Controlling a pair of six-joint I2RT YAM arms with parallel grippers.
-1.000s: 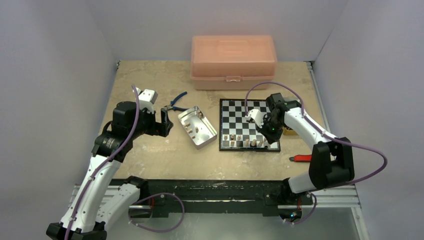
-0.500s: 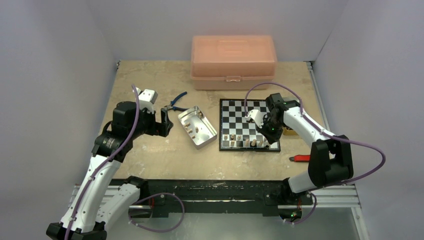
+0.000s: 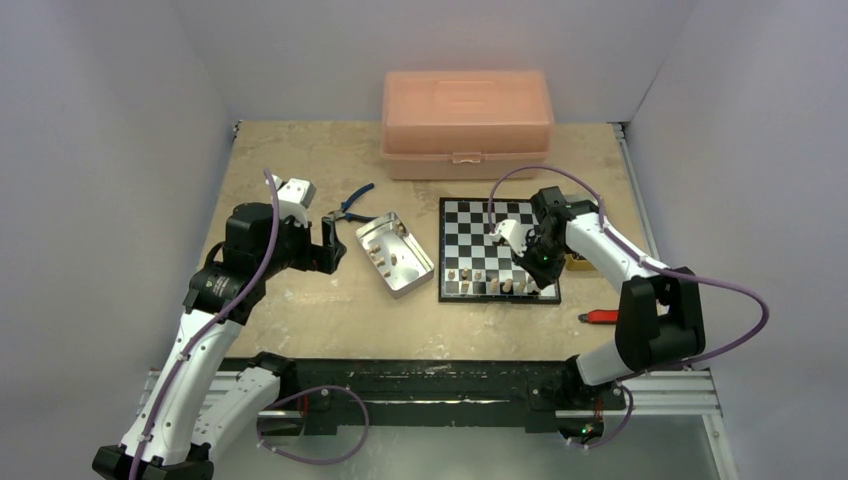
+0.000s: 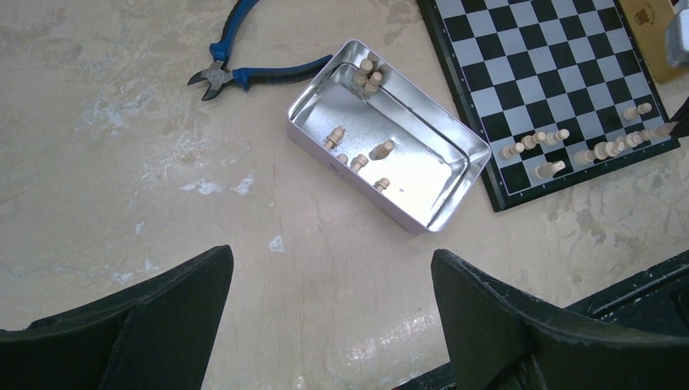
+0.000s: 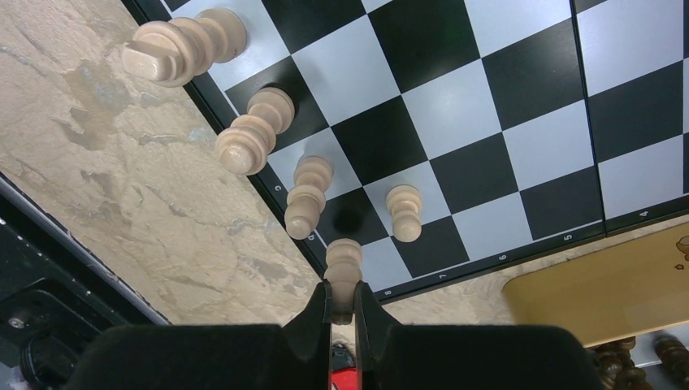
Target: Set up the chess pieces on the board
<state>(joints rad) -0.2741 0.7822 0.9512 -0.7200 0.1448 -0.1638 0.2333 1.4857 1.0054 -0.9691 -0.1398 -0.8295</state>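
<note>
Where the table [image 3: 330, 320] runs closest to the arm bases, a red-handled tool [image 3: 598, 316] lies just off the near right corner of the board [image 3: 480, 225]. Right gripper [image 5: 342, 302] is over that corner, fingers pinched together on the top of one tan piece [image 5: 343, 256]; cannot tell whether its foot touches the square. Other light chess pieces [image 4: 540, 146] stand in a ragged line along the board's near edge, four small ones a row in. Left of the board sits an open tin [image 4: 422, 175], set at an angle to it, with several more light pieces [image 4: 370, 77] inside. Left gripper [image 4: 333, 325] hangs above bare table on the tin's left side, fingers spread wide, holding nothing. Farther back, blue-handled pliers [image 4: 244, 73] lie near the tin's far corner. A shut pink box [image 3: 466, 120] sits against the back wall.
</note>
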